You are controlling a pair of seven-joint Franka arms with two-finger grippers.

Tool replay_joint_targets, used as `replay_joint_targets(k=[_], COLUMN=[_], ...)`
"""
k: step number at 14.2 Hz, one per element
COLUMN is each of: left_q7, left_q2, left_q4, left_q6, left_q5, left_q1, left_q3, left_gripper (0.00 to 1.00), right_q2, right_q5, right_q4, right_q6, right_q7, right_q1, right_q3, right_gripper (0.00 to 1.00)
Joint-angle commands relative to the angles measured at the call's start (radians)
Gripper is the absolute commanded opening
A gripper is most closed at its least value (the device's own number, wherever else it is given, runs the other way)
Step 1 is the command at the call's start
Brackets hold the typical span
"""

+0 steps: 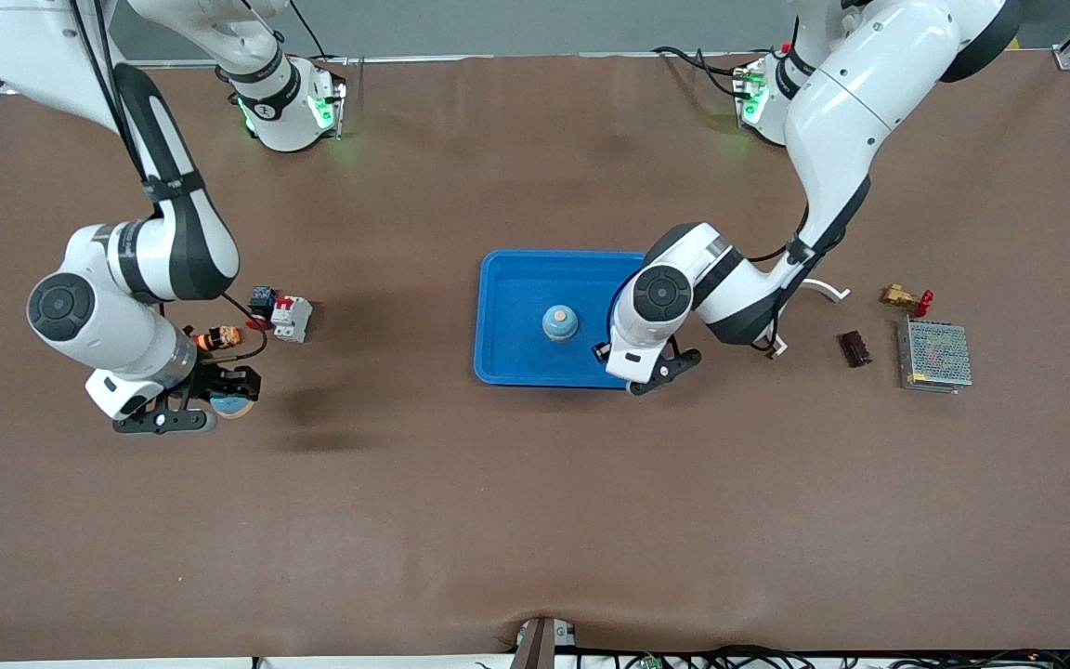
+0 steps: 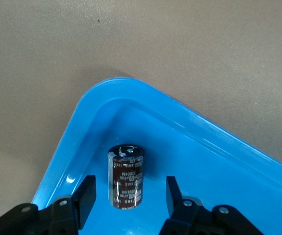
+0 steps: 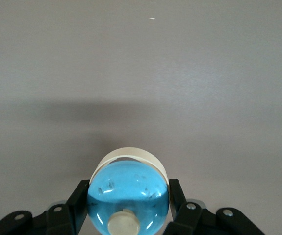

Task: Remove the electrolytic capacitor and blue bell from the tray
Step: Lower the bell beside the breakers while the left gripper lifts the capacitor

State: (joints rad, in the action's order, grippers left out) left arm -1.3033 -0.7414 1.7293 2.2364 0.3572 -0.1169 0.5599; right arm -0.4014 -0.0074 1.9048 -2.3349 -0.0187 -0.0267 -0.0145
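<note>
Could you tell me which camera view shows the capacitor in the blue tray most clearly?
The left wrist view: the capacitor lies on its side in a corner of the blue tray, between the open left pincer fingers, untouched. In the front view the left arm hides it. The right wrist view does not show it.

Lying on the brown table: blue tray near the middle; toward the left arm's end, a brass fitting, a small dark block and a metal mesh box, well apart from the tray. Sitting toward the right arm's end: a white breaker touching a small black part, with an orange cylinder just beside.
</note>
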Motion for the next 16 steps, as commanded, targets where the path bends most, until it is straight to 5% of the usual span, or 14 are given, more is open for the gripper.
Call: replay_joint_targets(k=[1,6,9,16], left_q7=[-0.025,-0.025,-0.022,0.015], left_q2=[-0.016,-0.016,-0.012,0.105], left_q4=[-0.019,-0.008,-0.01,-0.017], left_q6=[0.005,0.003,-0.003,-0.105], left_q5=[0.023,0.022,0.023,0.023], left_q1=[-0.01,-0.01,-0.009,0.013], left_q3=[-0.008,-0.008,-0.006,0.008], left_gripper=[0.57,0.36,0.03,0.0], right_q2=[-0.059,-0.122,-0.155,-0.195], right_q5=[-0.017,-0.017,-0.019,-0.019], right_q4=[-0.012,-0.02,-0.021,-0.021], right_q6=[-0.053,-0.092,-0.115,-0.165], right_q7=[-0.107,-0.122,-0.124,-0.13], right_q1=[0.08,0.085,0.083,0.087], right_q3=[-0.019,-0.019,-0.019,-0.019], right_gripper=[0.36,0.36,0.37,0.41])
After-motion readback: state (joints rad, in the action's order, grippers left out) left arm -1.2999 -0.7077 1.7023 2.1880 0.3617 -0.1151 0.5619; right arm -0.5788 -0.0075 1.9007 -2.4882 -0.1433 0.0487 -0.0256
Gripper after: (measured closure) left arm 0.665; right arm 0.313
